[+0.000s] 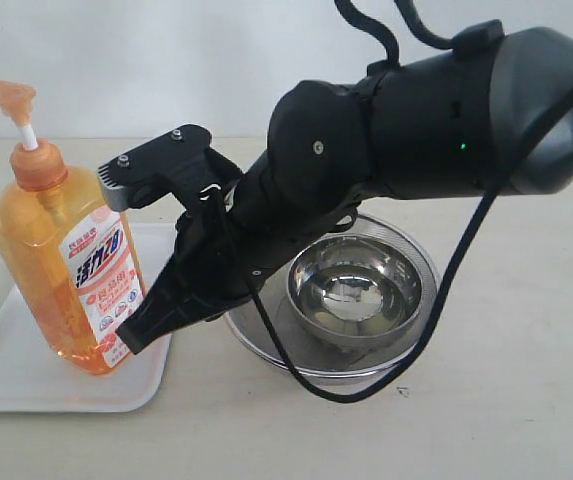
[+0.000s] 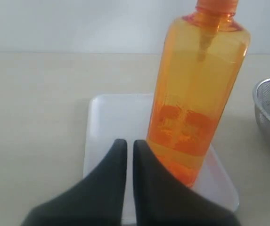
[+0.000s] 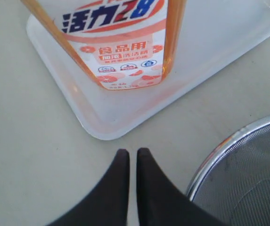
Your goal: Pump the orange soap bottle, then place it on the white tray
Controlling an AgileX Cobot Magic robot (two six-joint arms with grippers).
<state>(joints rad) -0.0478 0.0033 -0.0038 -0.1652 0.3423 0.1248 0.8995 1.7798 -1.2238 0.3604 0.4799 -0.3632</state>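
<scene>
Bottle point(image 1: 61, 270) is seen standing upright on the tray point(image 1: 6, 385), toward the side nearer the strainer point(image 1: 421, 262). Its label is turned to the exterior camera and its pump head point(image 1: 4, 97) is raised on the white stem. The flat base is carried wholly by the tray floor, inside the rim, which is judged to be why it stands unsupported. Placement is therefore judged done, or all but done. Whether the pump was pressed cannot be told from these views.

Right gripper point(image 3: 132, 157) is pressed together, with nothing between the fingers. It is held low over bare table, just outside a tray corner, and pointed at the label side of the bottle. No contact with bottle or tray is shown. In the exterior view its arm is stretched across the strainer and the bowl point(image 1: 356, 290) nested in it, both of which sit beside the tray. That pose is read as a let-go posture: close, but clear of the bottle.

Left gripper point(image 2: 126, 145) is likewise closed and empty. It is held above the table, short of the tray and clear of the bottle, on the side away from the label. It does not touch the bottle. The bottle is thus flanked by both grippers and gripped by neither.
</scene>
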